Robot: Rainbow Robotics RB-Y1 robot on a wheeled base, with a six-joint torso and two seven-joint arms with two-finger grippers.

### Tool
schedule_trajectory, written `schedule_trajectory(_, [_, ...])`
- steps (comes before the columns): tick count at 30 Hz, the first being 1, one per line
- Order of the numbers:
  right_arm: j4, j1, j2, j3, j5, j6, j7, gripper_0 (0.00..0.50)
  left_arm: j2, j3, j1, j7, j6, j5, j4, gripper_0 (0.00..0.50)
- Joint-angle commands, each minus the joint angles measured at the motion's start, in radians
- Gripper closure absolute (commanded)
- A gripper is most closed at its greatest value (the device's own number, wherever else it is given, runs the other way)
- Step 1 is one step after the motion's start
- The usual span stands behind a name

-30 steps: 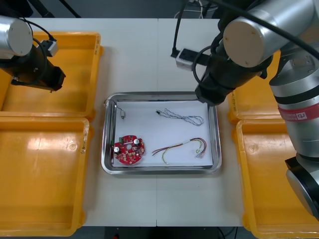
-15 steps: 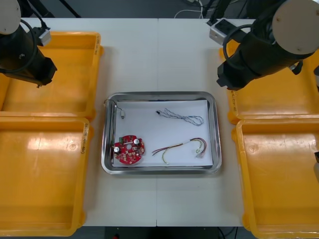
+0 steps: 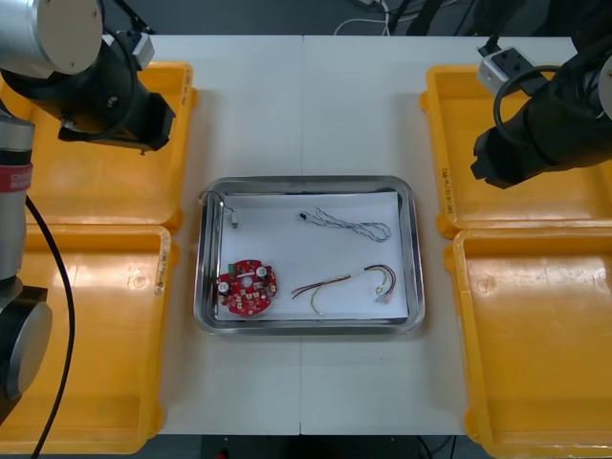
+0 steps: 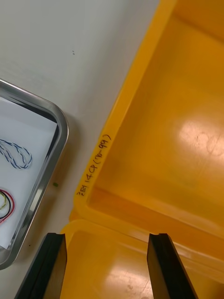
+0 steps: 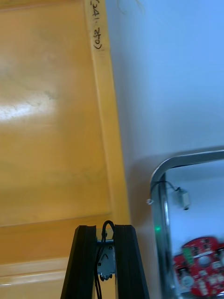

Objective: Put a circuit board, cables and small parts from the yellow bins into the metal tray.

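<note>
Metal part [image 5: 106, 260], black-wired, is sitting pinched in the left tool [image 5: 106, 232], nearly closed, over the far-left bin [image 3: 115, 191] at its tray-side edge. It is probably needing a steady grip until low over bare white in the tray [image 3: 311, 182]. Right tool [image 4: 107, 240] is gaping, empty, over the right bins [image 4: 154, 117].

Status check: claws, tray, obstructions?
Left claw shut on small part, over left bin edge. Right claw open over right bins. Tray holds board, two cables, another part. Nothing blocks tray.

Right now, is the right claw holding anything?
No, the right claw stands open and empty over the edge of a yellow bin.
</note>
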Motion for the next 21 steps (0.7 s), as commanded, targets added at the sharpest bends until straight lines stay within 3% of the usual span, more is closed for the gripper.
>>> schedule_trajectory(1, [-0.036, 0.042, -0.069, -0.067, -0.049, 0.004, -0.106, 0.0, -0.04, -0.085, 0.005, 0.203, 0.007, -0.016, -0.064, 0.5])
schedule_trajectory(10, [-0.039, 0.134, -0.151, -0.151, -0.145, 0.004, -0.232, 0.0, -0.081, -0.245, 0.028, 0.419, 0.007, -0.033, -0.099, 0.5])
schedule_trajectory(21, [-0.039, 0.269, -0.223, -0.239, -0.138, 0.004, -0.256, 0.0, -0.117, -0.385, 0.03, 0.613, -0.043, -0.039, -0.085, 0.5])
